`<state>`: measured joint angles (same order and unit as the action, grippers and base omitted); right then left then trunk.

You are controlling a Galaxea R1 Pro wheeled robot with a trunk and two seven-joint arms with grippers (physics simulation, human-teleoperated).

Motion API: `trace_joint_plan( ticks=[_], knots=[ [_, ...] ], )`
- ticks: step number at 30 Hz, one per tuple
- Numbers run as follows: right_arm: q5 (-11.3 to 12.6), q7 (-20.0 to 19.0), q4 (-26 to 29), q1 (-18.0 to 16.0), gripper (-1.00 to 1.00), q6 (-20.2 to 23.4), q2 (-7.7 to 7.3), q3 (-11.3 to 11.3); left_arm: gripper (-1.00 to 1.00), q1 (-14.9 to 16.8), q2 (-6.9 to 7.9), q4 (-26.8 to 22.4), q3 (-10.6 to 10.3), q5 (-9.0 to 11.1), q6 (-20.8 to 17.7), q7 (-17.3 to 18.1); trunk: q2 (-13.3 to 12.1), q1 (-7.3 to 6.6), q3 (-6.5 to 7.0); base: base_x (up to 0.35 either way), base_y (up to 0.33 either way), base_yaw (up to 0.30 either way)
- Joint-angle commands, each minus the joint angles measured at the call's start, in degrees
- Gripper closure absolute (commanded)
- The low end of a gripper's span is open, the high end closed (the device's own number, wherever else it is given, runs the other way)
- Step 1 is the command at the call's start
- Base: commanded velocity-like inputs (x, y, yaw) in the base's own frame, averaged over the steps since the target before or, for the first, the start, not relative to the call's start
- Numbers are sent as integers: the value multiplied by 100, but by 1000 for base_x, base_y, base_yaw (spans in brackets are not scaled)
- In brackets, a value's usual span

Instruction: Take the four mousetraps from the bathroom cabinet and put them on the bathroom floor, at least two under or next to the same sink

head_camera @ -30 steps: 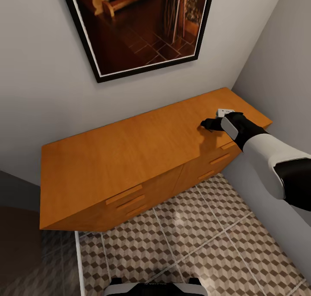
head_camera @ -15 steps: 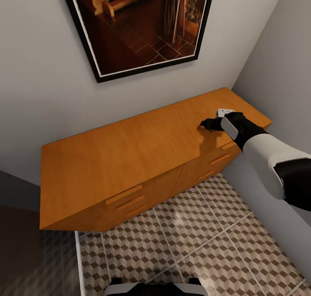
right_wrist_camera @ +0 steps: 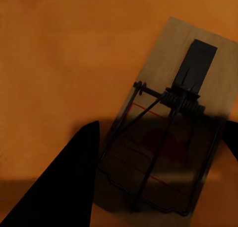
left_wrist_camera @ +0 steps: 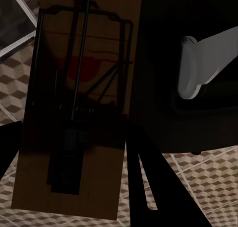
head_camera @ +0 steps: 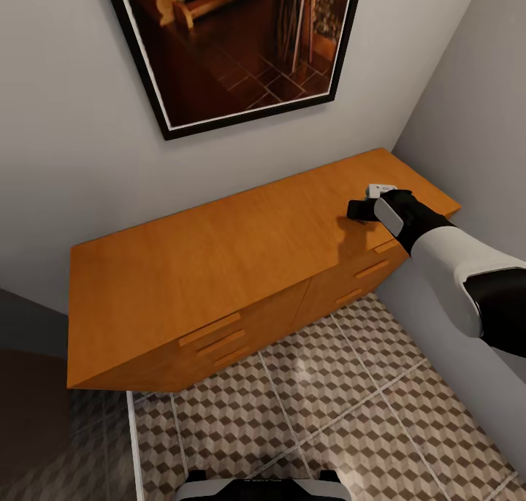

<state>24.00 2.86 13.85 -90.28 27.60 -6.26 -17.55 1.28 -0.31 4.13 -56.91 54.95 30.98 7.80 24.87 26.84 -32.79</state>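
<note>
The orange-brown cabinet [head_camera: 204, 260] stands against the wall with its drawers closed. My right gripper [head_camera: 356, 210] reaches over the right end of its top. In the right wrist view a mousetrap [right_wrist_camera: 183, 88], a flat wooden plate with a wire spring bar, lies on the cabinet top [right_wrist_camera: 59, 63]. The right gripper [right_wrist_camera: 163, 132] is shut on it, one dark finger against each long edge. In the left wrist view my left gripper [left_wrist_camera: 74, 132] is shut on another mousetrap [left_wrist_camera: 84, 63], held above the cube-patterned bathroom floor [left_wrist_camera: 208, 182].
A large black-framed picture [head_camera: 234, 41] hangs above the cabinet. A grey side wall [head_camera: 475, 121] closes in right of my right arm. A dark glass panel [head_camera: 29, 384] stands at the lower left. Patterned floor [head_camera: 329, 399] lies between the cabinet and my base [head_camera: 259, 486].
The right gripper's fingers have drawn together over the cabinet top, from spread to a compact shape. The arm and the camera have stayed in place.
</note>
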Motion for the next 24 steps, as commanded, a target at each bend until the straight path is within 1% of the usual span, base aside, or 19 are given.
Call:
trace_joint_plan(
  ticks=[1,8,12,18,24],
  knots=[
    [70,40,-321,1,100,26,-6,-61,100,4,-4,18,-31,43,22,38,6,4,-8,0,0,0],
    [70,39,-332,1,100,26,-6,-64,100,4,-4,18,-31,43,22,38,6,4,-8,0,0,0],
    [75,39,-465,1,100,13,-1,-65,100,4,-4,18,-31,43,22,38,6,4,-8,0,0,0],
    [82,50,-514,1,100,-171,-2,-65,100,4,-4,18,-31,43,22,38,6,4,-8,0,0,0],
    [63,76,-453,1,100,-200,-6,-71,100,4,-4,18,-31,43,22,38,6,4,-8,0,0,0]
  ],
)
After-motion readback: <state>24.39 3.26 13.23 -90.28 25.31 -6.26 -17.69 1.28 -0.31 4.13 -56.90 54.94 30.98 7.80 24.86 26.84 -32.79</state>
